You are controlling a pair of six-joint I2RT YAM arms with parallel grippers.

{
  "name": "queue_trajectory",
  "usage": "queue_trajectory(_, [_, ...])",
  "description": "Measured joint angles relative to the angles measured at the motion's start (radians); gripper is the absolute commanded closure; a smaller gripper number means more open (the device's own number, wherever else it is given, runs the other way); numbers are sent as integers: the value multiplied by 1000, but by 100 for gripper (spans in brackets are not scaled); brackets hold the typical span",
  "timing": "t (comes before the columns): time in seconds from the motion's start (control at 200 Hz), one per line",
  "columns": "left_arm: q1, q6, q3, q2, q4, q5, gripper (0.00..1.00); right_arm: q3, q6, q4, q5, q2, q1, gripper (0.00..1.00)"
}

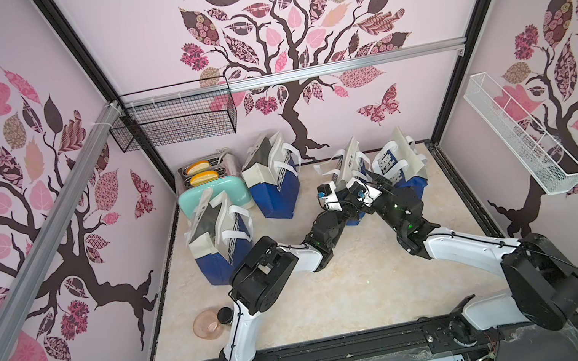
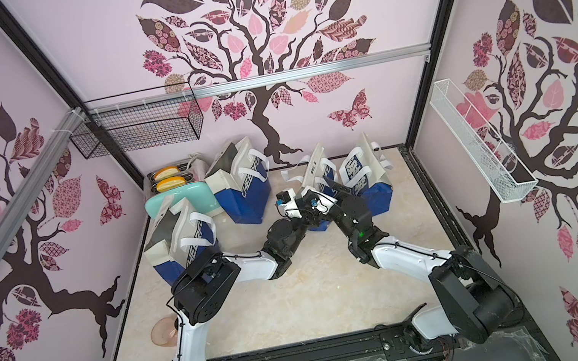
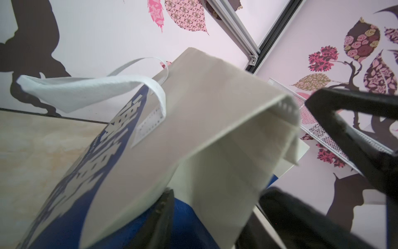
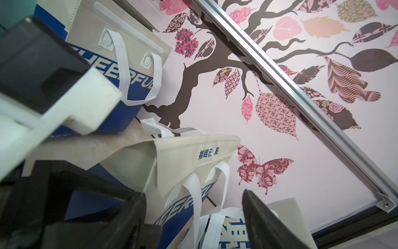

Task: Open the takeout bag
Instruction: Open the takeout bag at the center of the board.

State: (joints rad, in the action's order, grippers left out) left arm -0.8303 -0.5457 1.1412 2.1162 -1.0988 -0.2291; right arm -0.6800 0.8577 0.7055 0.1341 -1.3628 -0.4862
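1. Top views: marbled beige surface [image 1: 339, 293], closed in by three pale pink walls [image 1: 141, 34] printed with dark trees and pink leaves. Aluminium rail [image 1: 339, 66] runs across the back wall.
2. Black wire basket [image 1: 174, 121] hangs at the rail, 11 o'clock. White mesh shelf [image 1: 520, 136] is fixed to the wall at 3 o'clock.
3. Takeout bag [image 1: 351, 158], cream over blue, stands at 1 o'clock with its top edge closed flat. Both arms meet at its near side.
4. Three like bags: right bag [image 1: 399, 166] just beside it at 2 o'clock, back bag [image 1: 274, 188] at 12, near bag [image 1: 217, 238] at 10.
5. Mint toaster [image 1: 189, 203] at 11 o'clock, bread in both slots. Pink bowl [image 1: 206, 324] and dark jar [image 1: 225, 315] at 8 o'clock, touching.
6. Left wrist view: left gripper [image 3: 239, 147] jaws spread, the bag's cream top between them. Contact with the cloth cannot be told.
7. Right wrist view: right gripper [image 4: 193, 191] jaws spread, white handles [image 4: 224, 172] lying between, nothing pinched.
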Motion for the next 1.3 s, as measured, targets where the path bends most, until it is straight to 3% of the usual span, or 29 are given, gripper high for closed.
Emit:
queue_trajectory(0.185, [-1, 6, 11, 6, 8, -37, 61, 0, 6, 0, 10, 0, 0, 27])
queue_trajectory(0.485, [-4, 26, 27, 9, 4, -86, 100, -3, 37, 19, 13, -10, -5, 27])
queue_trajectory(1.3, [6, 99, 11, 9, 18, -168, 100, -145, 179, 150, 71, -185, -76, 29])
